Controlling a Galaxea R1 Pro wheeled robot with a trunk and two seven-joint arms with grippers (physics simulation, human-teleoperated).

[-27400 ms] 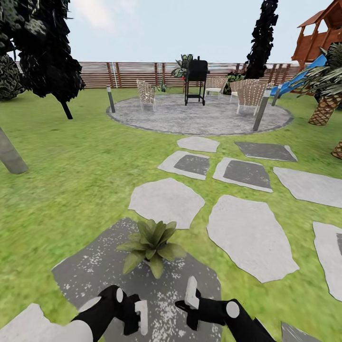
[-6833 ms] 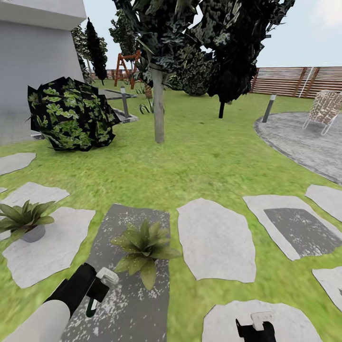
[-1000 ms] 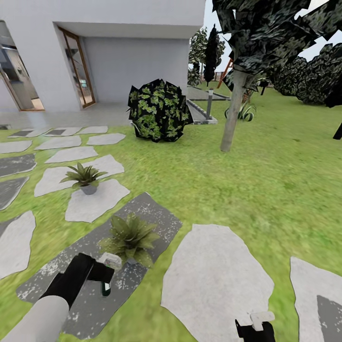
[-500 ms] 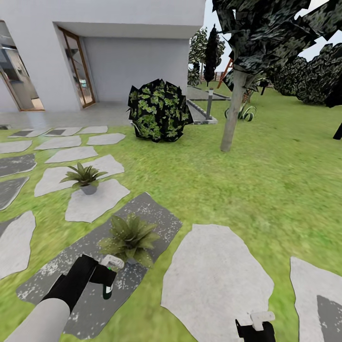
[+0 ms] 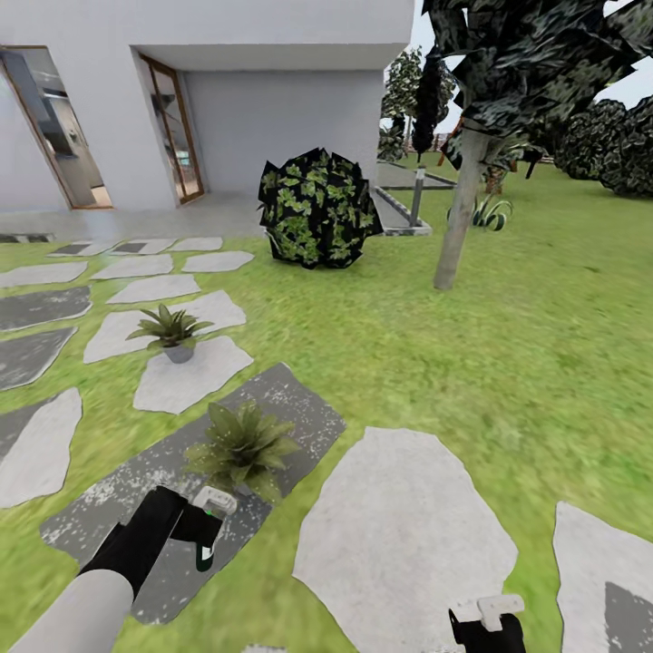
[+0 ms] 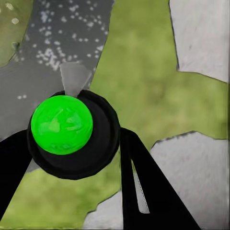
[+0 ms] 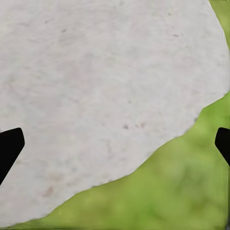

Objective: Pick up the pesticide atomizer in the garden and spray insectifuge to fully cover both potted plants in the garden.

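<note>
Pesticide atomizer [image 5: 206, 544] clamped between the fingers of the left gripper [image 5: 204, 531], low at the left of the head view, hanging over the dark speckled stepping stone [image 5: 172, 472]; pale spray head up, dark body with a green-white mark pointing down. Seen end-on from the left wrist as a black round body with a bright green disc [image 6: 62, 124], black fingers [image 6: 143, 187] pressed to either side, speckled stone and lawn underneath.

Just beyond the atomizer, the nearer potted plant [image 5: 240, 444] on that same dark stone, broad pointed leaves spread low, pot mostly hidden by foliage. Farther off to the left, the 2nd potted plant [image 5: 172, 331] in a small grey pot, standing at the junction of 2 pale stepping stones [image 5: 190, 376].

Right gripper [image 5: 488, 621] at the bottom edge of the head view, over a large pale stone [image 5: 404, 535]; from the right wrist, 2 black fingertips [image 7: 9, 146] at opposite edges of the picture, so apparently spread wide with nothing between, pale stone and a strip of grass below.

Beyond, green lawn [image 5: 508, 345], a dark striped-leaf bush [image 5: 317, 209], a grey tree trunk [image 5: 458, 222], a bollard post [image 5: 417, 195] and a white house with glass doors [image 5: 168, 127].
</note>
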